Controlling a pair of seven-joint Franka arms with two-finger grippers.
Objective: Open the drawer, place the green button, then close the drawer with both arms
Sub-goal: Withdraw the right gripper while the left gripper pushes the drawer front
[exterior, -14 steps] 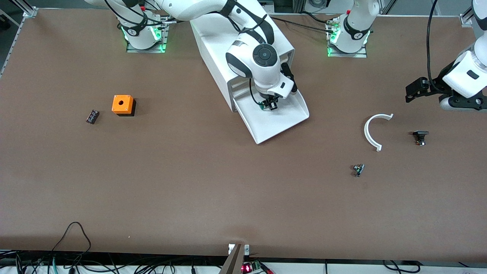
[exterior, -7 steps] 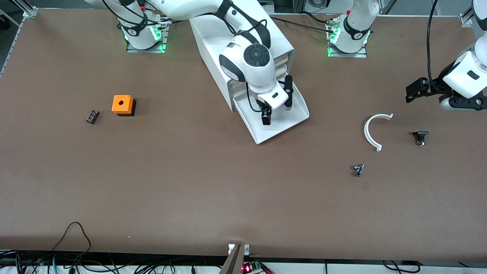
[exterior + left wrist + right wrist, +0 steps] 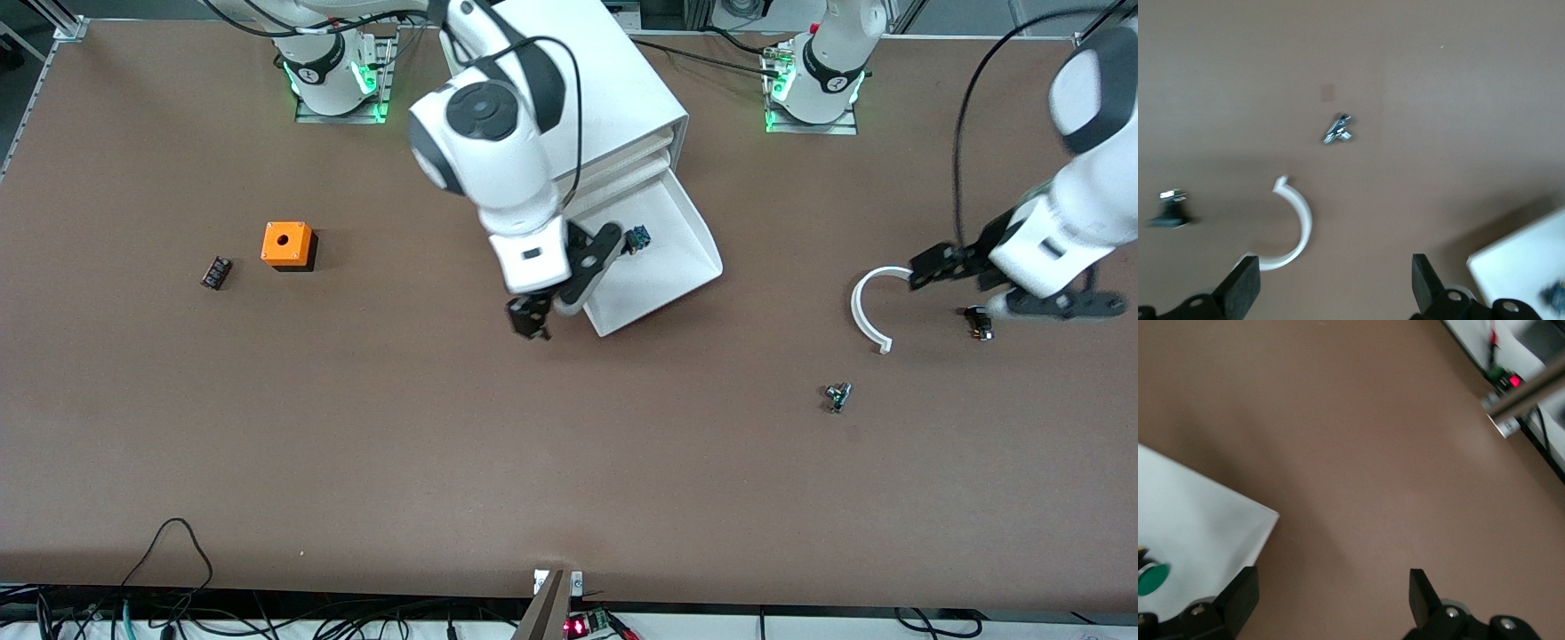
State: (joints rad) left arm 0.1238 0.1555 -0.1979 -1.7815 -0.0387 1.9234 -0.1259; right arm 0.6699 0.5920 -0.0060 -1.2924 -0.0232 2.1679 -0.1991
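Note:
The cabinet (image 3: 591, 84) stands between the arms' bases, and its lowest drawer (image 3: 676, 267) is pulled out. The button (image 3: 637, 238) lies free in the drawer, and its green cap (image 3: 1151, 580) shows on the white floor (image 3: 1198, 513) in the right wrist view. My right gripper (image 3: 572, 283) (image 3: 1331, 607) hangs open and empty over the drawer's rim toward the right arm's end. My left gripper (image 3: 956, 286) (image 3: 1331, 293) is open and empty over the table, between a white arc and a black-capped part. The drawer's corner (image 3: 1525, 260) shows in the left wrist view.
An orange box with a hole (image 3: 286, 244) and a small black part (image 3: 215, 272) lie toward the right arm's end. The white arc (image 3: 864, 311) (image 3: 1298, 227), the black-capped part (image 3: 981, 322) (image 3: 1168, 210) and a small metal part (image 3: 837, 396) (image 3: 1338, 130) lie toward the left arm's end.
My right gripper opened, left the button in the drawer, and rose away toward the drawer's rim. My left gripper came down toward the white arc and the black-capped part.

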